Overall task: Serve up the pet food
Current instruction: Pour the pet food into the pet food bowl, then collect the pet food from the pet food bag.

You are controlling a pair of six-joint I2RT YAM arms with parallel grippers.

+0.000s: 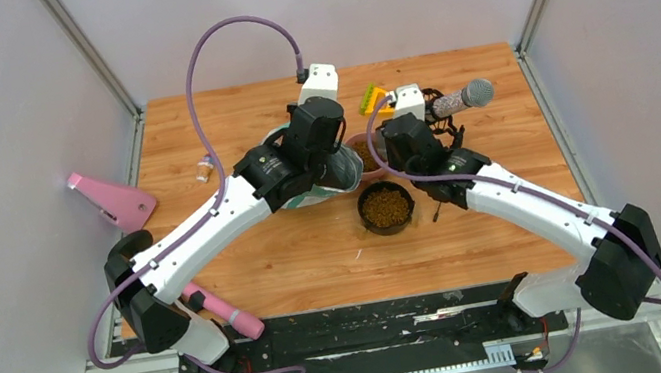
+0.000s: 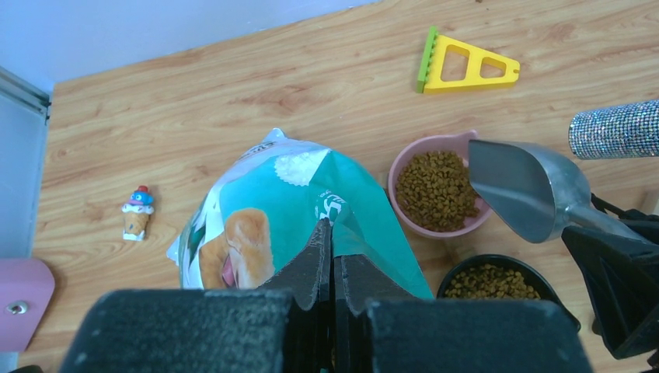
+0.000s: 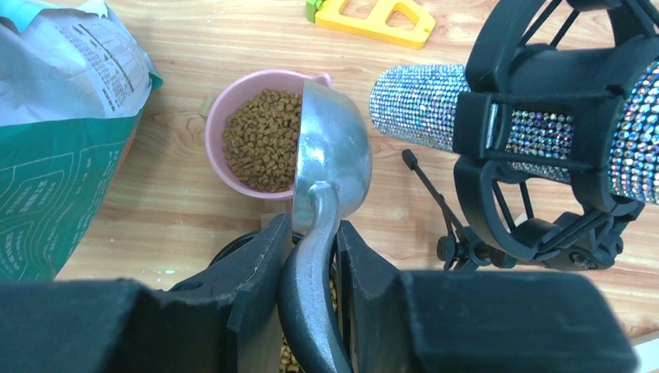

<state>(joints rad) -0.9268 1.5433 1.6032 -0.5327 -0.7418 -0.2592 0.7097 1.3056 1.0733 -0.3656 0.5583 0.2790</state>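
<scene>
Both bowls filled — serving looks close to done

The pet food (image 2: 437, 190) lies in the pink bowl (image 2: 431, 143) and in the black bowl (image 2: 497, 259). The right gripper (image 3: 311, 233) clamps the handle of the scoop (image 3: 330, 140), apparently empty, over the pink rim. The left gripper (image 2: 332, 256), fingers pressed together, seems to pinch the bag (image 2: 264, 202) top — little remains.

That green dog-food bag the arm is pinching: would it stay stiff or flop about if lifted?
Probably floppy: the bag looks thin and creased where the left tool pinches it. Its bulging body suggests loose contents inside, so it may sag and swing.
</scene>
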